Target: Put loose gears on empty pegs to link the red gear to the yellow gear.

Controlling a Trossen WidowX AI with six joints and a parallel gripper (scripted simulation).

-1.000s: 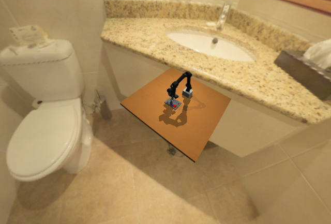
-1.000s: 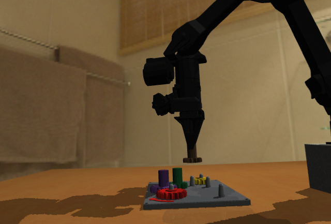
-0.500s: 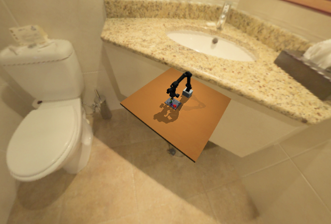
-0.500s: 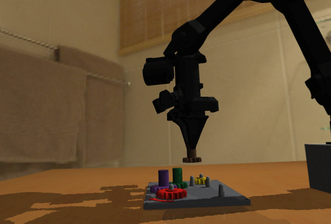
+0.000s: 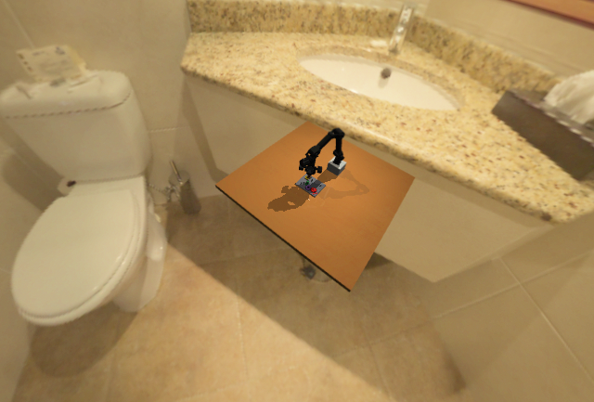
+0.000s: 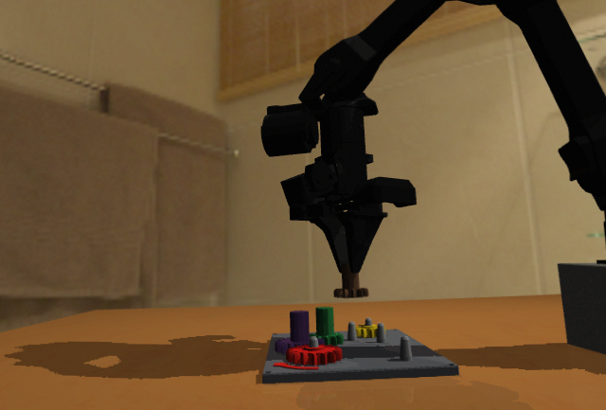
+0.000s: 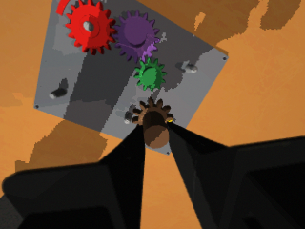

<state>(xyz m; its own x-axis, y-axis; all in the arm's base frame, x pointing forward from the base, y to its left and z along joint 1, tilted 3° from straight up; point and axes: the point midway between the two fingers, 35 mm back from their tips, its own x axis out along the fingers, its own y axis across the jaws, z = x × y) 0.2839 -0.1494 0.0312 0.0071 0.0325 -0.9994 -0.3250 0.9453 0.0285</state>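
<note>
- We see the red gear (image 5: 314, 190) (image 6: 313, 357) (image 7: 77, 35) and yellow gear (image 6: 363, 331) (image 7: 170, 120) on the grey board (image 5: 301, 187) (image 6: 362, 372) (image 7: 48, 76).
- Our purple gear (image 6: 298, 327) (image 7: 135, 34) and green gear (image 6: 324, 322) (image 7: 150, 76) are on the board too. They look down flat, making a chain from red at the near left.
- Our tool (image 5: 309, 175) (image 6: 350, 271) (image 7: 154, 129) pinches the brown gear (image 6: 350, 292) (image 7: 155, 136) above the board.
- We think brown must fill the gap to yellow, on the far side.
- We must still push it down, let go and move away.
</note>
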